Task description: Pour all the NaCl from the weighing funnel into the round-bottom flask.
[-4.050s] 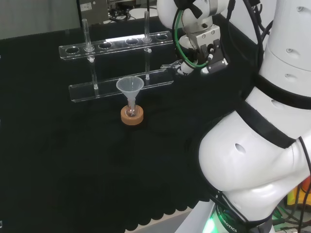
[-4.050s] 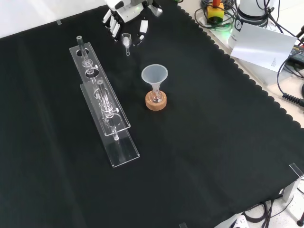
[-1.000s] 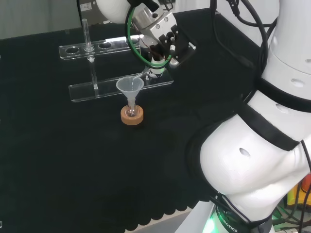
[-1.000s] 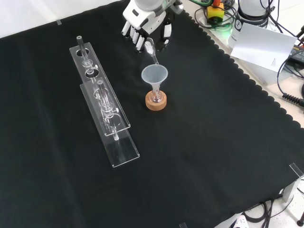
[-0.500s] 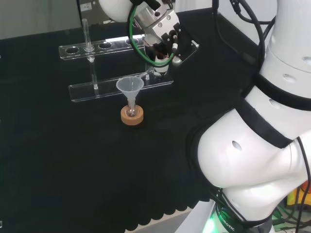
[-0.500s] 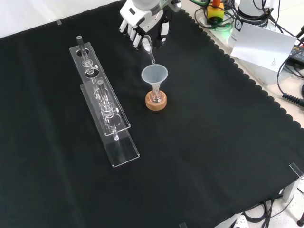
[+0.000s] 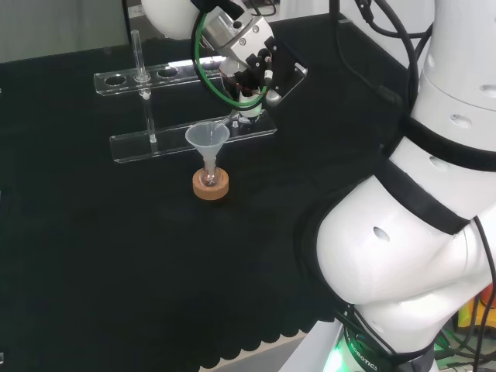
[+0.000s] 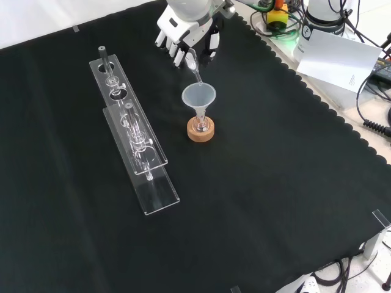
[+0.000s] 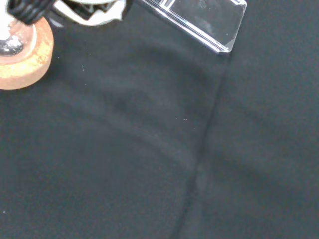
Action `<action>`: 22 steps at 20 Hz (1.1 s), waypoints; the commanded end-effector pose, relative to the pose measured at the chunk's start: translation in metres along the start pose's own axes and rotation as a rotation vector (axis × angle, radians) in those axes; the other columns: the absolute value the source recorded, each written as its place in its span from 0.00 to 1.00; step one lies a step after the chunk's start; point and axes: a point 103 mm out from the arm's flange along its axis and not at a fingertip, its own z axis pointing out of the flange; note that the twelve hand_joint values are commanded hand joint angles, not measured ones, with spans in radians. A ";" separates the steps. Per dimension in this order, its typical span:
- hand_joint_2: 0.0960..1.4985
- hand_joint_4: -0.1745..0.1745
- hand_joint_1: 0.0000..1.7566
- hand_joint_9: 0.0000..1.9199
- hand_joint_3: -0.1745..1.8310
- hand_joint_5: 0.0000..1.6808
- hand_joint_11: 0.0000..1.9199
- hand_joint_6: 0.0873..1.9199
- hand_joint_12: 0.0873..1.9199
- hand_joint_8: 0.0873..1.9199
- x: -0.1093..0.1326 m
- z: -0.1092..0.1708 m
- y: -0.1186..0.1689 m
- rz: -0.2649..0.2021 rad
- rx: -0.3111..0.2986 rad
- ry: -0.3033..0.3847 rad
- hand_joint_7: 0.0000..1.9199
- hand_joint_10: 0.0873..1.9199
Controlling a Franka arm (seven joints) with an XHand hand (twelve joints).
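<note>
Fingers of the hand [image 8: 183, 36] pinch the weighing funnel [image 8: 193, 64], and its spout has come back down to the rim of the plastic funnel [image 8: 198, 96] on the round-bottom flask [image 8: 200, 127]. Pouring probably goes on.

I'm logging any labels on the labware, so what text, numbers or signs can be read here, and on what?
None can be read on the labware: the funnel, cork stand and clear rack show no print.
White sheet at the bench edge: one small mark, too small to read.
</note>
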 end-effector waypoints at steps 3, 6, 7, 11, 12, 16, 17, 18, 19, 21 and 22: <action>0.44 1.00 0.61 0.54 0.45 0.64 0.30 0.52 0.62 0.36 0.003 -0.004 0.001 0.004 0.015 -0.039 0.50 0.24; 0.44 1.00 0.61 0.54 0.45 0.64 0.30 0.52 0.62 0.36 0.005 -0.006 0.002 0.000 0.019 -0.056 0.50 0.24; 0.44 1.00 0.61 0.54 0.45 0.64 0.30 0.52 0.62 0.36 0.006 -0.006 0.002 -0.001 0.022 -0.068 0.50 0.24; 0.44 1.00 0.61 0.54 0.45 0.64 0.30 0.52 0.62 0.36 0.008 -0.009 0.002 -0.002 0.023 -0.094 0.50 0.24; 0.44 1.00 0.61 0.54 0.45 0.64 0.30 0.52 0.62 0.36 0.008 -0.009 0.002 -0.003 0.026 -0.095 0.50 0.24; 0.44 1.00 0.61 0.54 0.45 0.64 0.30 0.52 0.62 0.36 0.008 -0.010 0.003 -0.002 0.035 -0.101 0.50 0.24; 0.44 1.00 0.61 0.54 0.45 0.64 0.30 0.52 0.62 0.36 0.008 -0.011 0.003 -0.002 0.036 -0.104 0.50 0.24; 0.44 1.00 0.61 0.54 0.45 0.64 0.30 0.52 0.62 0.36 0.008 -0.011 0.003 -0.002 0.037 -0.108 0.50 0.24; 0.44 1.00 0.61 0.54 0.45 0.64 0.30 0.52 0.62 0.36 0.008 -0.012 0.003 -0.002 0.038 -0.111 0.50 0.24; 0.44 1.00 0.61 0.54 0.45 0.64 0.30 0.52 0.62 0.36 0.008 -0.013 0.003 -0.001 0.042 -0.124 0.50 0.24; 0.44 1.00 0.61 0.54 0.45 0.64 0.30 0.52 0.62 0.36 0.008 -0.014 0.003 0.000 0.043 -0.126 0.50 0.24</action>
